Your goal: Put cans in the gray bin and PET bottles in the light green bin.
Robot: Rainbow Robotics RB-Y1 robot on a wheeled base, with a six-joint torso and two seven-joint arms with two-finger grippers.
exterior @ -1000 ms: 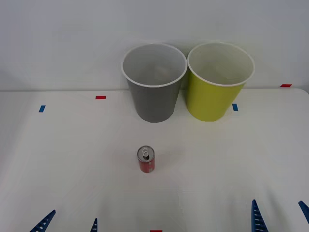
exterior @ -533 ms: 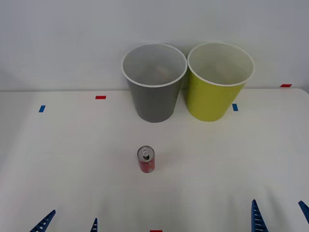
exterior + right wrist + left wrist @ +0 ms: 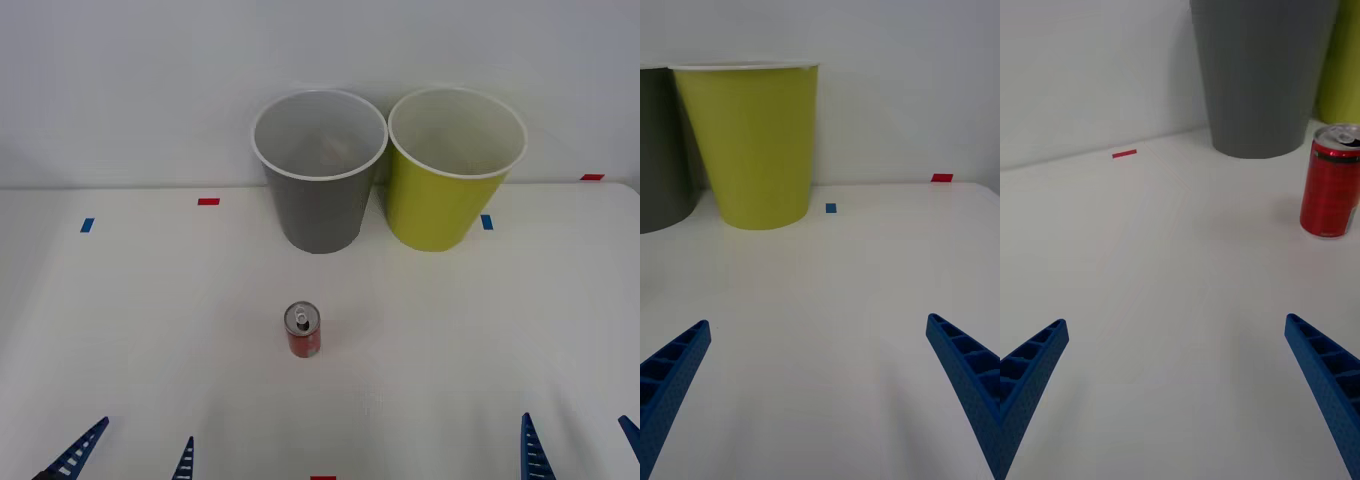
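Note:
A small red can [image 3: 303, 331] with a silver top stands upright on the white table, in front of the gray bin [image 3: 320, 205]. The light green bin [image 3: 438, 205] stands right beside the gray one, against the back wall. My left gripper [image 3: 136, 452] is open near the table's front edge, well short of the can and to its left. In the left wrist view the can [image 3: 1330, 184] stands ahead of my open left gripper [image 3: 1176, 324], with the gray bin [image 3: 1259, 75] behind it. At the front right my right gripper [image 3: 580, 447] is open and holds nothing. Its wrist view faces the light green bin [image 3: 752, 142]. No PET bottles are in view.
Small red tape marks [image 3: 208, 201] and blue tape marks [image 3: 87, 225] lie on the table near the bins. Another red mark [image 3: 592, 177] sits at the far right by the table's edge. A white wall rises directly behind the bins.
My left gripper has shifted slightly to the left and its fingers reach a little farther into the front view. The can, both bins and the right gripper have not moved.

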